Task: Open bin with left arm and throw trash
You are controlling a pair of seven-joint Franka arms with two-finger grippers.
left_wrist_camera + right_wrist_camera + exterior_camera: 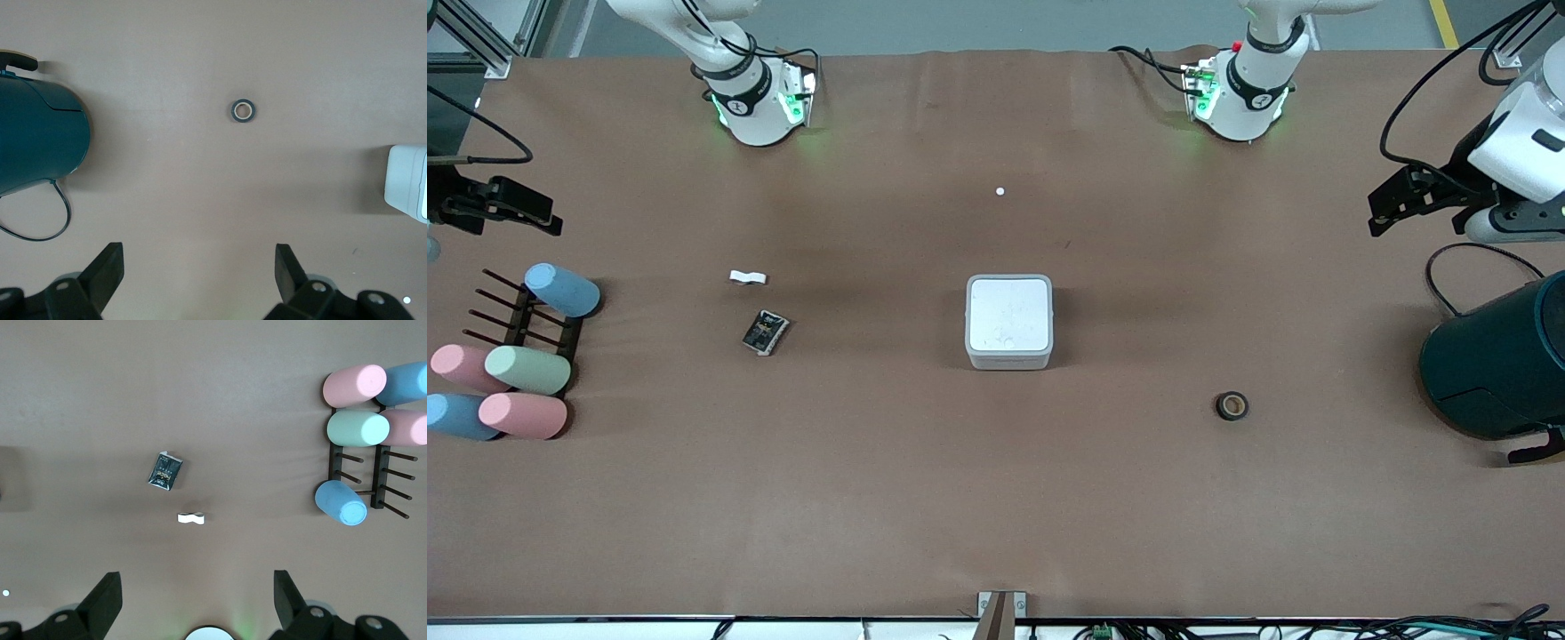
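The bin [1009,320], a large dark teal cylinder, stands at the left arm's end; part of the bin [408,183] shows in the left wrist view. Trash lies scattered: a white scrap [748,277] [191,518] and a black packet [766,332] [165,471] toward the right arm's end, and a tape roll [1232,406] [243,111] toward the left arm's end, nearer the camera than the white box. My left gripper [1383,209] [200,248] hangs open and holds nothing above the table's left-arm end. My right gripper [547,218] [197,575] hangs open and holds nothing over the right-arm end.
A small white-grey square box with its lid down sits mid-table. A dark rack [525,320] with several pastel cylinders [357,427] sits at the right arm's end. A tiny white dot [1000,191] lies between box and bases.
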